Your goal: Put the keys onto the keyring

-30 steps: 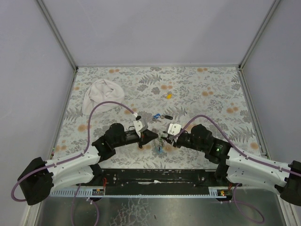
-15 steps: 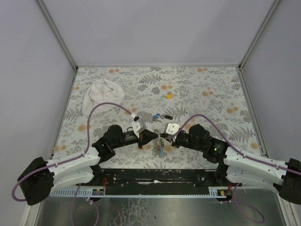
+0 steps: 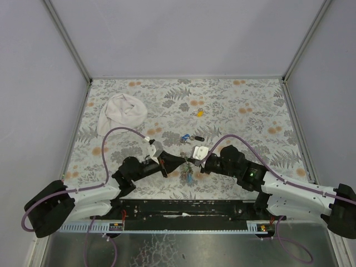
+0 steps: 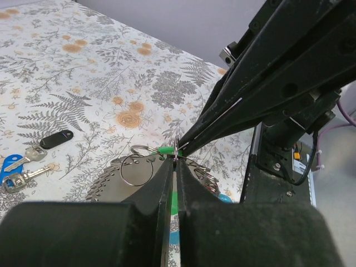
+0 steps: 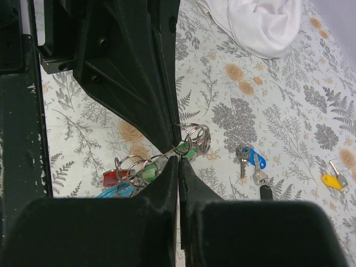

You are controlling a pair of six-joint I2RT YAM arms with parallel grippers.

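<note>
The keyring (image 3: pixel 189 171), a coil with metal rings, a red bit and a light-blue piece, lies between both gripper tips. It also shows in the right wrist view (image 5: pixel 130 169) and the left wrist view (image 4: pixel 136 167). My left gripper (image 3: pixel 182 160) (image 4: pixel 175 159) is shut on a thin metal ring of it. My right gripper (image 3: pixel 193 162) (image 5: pixel 178 158) is shut at the green key (image 5: pixel 187 149) (image 4: pixel 164 150), tip to tip with the left. The blue key (image 3: pixel 184 138) (image 5: pixel 254 158), black key (image 3: pixel 198 139) (image 4: pixel 57 139) and yellow key (image 3: pixel 199 113) (image 5: pixel 330 181) lie loose on the table.
A white cloth bundle (image 3: pixel 122 110) (image 5: pixel 261 22) lies at the far left of the flowered table (image 3: pixel 250 111). Grey walls close in the back and both sides. The arms' base rail (image 3: pixel 189 208) runs along the near edge.
Both grippers have closed in on each other over the keyring. The left gripper has turned a little at about the same height; the right tip has shifted slightly left.
</note>
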